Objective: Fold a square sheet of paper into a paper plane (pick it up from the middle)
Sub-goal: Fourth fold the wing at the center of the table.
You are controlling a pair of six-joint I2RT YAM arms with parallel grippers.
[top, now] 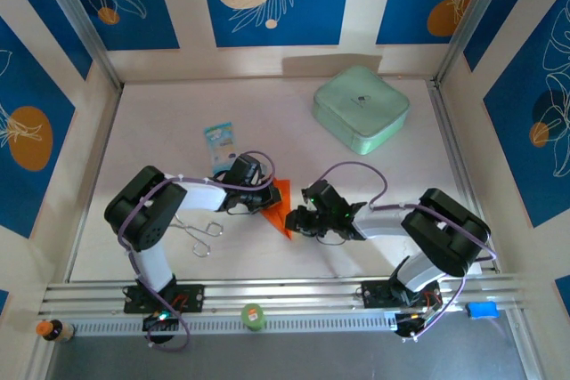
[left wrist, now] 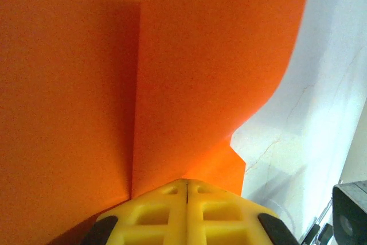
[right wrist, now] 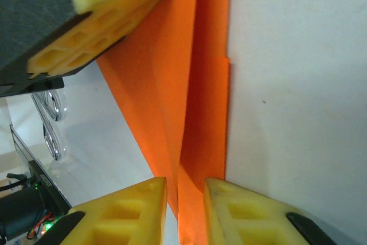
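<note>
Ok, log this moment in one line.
left pincer: shut on orange paper | right pincer: open, paper edge between jaws | fold: partly done, creased

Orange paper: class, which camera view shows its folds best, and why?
The right wrist view: the orange paper runs as a long strip with creases and overlapping layers clear. The left wrist view crops it close, clamped in the shut left pincer. The top view shows a small triangle between the arms.

Overhead looks down; both wrist views hug orange paper (left wrist: 200, 84) (right wrist: 198, 119).
</note>
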